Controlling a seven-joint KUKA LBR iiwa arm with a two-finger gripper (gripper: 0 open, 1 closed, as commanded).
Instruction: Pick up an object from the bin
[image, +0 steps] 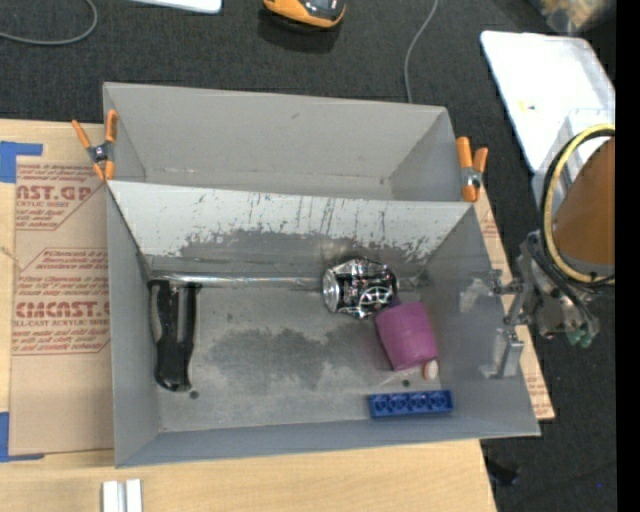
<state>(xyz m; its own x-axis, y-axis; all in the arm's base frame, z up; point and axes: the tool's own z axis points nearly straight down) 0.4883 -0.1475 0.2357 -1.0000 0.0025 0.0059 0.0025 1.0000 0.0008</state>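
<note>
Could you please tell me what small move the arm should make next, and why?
Probably a short move left and down toward the pink cylinder. The gripper hangs over the bin's right wall, apart from every object, and the cylinder is the nearest one, with open floor on its left. The can and blue brick lie slightly farther away.

Even, fairly bright light falls from above on the grey bin (280, 140), and the things on its floor cast only soft, short shadows. The crushed can (358, 287) near the middle throws small glints. The white sheet (545, 80) at upper right glares against its dark surroundings.
</note>
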